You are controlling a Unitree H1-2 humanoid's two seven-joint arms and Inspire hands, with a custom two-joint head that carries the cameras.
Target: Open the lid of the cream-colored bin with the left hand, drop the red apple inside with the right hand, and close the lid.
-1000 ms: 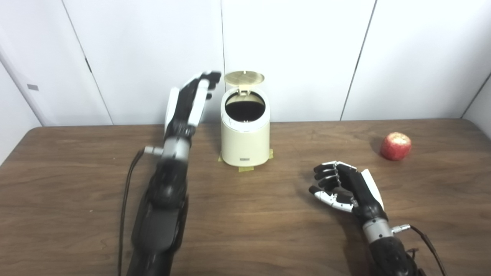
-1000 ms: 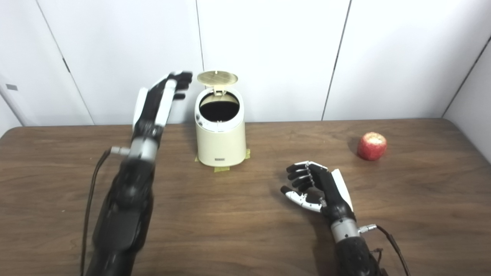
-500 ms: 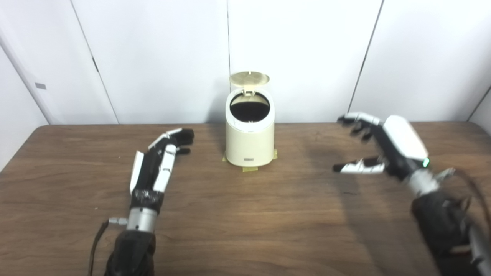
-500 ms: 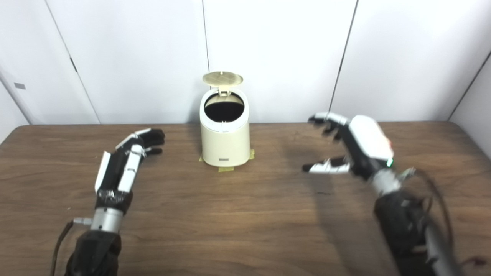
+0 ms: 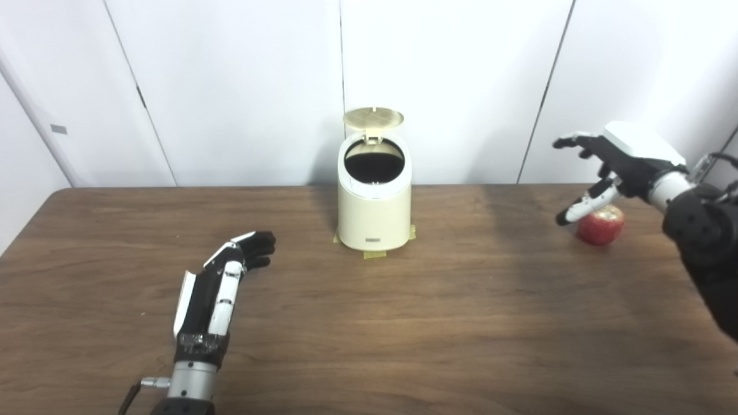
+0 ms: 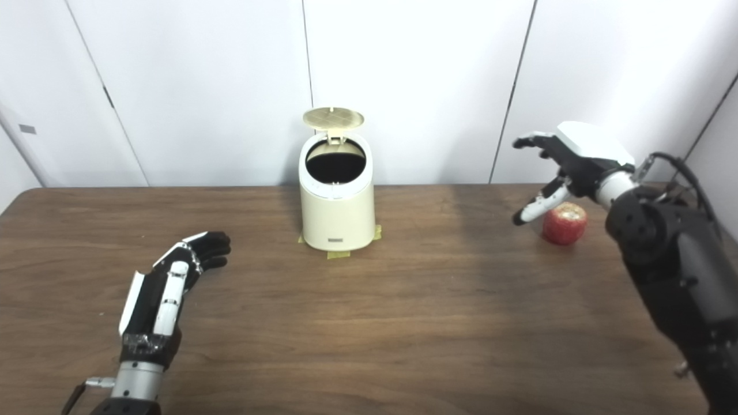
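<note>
Apple sat on surface, right of bin, lid up. Right robot hand spread empty above it; left robot hand rested open. Pickup step: lower, close around apple.

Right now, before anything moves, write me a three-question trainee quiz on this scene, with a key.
1. True or false: the lid of the cream-colored bin stands open.
2. Which hand is above the red apple: A left hand, B right hand?
3. Fill in: the right hand is ____, holding nothing.

Key: 1 true. 2 B. 3 open.
</note>
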